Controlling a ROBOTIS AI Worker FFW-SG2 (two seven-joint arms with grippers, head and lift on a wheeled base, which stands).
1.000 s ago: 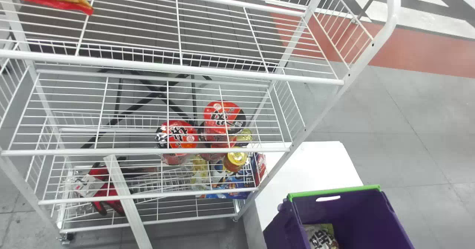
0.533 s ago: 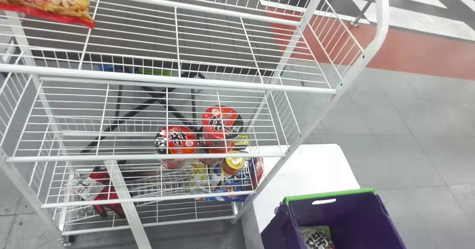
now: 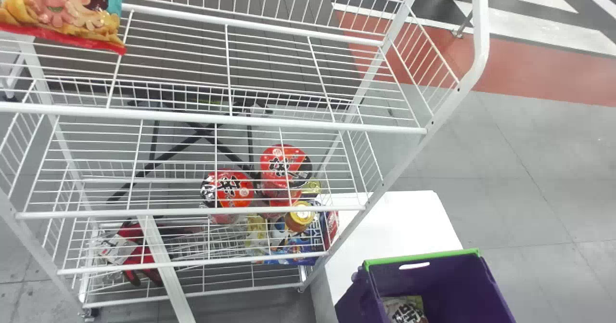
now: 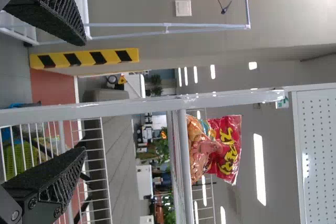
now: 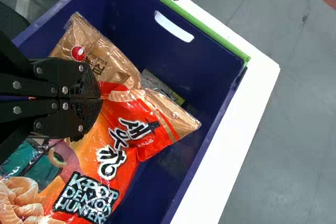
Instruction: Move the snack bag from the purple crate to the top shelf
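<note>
Right gripper (image 5: 100, 99) has it, fingers pinched together on the orange snack bag (image 5: 123, 142), right at the purple crate (image 3: 435, 275); another packet (image 3: 404, 309) lies down in there; over at the white rack (image 3: 468, 80), the left gripper (image 4: 85, 96) stands wide; a red-edged bag (image 3: 62, 7) sits on the top shelf (image 3: 264, 121), left side; red-topped tubs (image 3: 231, 188) lower down!

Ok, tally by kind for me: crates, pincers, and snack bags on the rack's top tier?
Purple crate: 1
Pincers: 2 (left pincer, right pincer)
Snack bag on the top tier: 1
Total: 4
</note>
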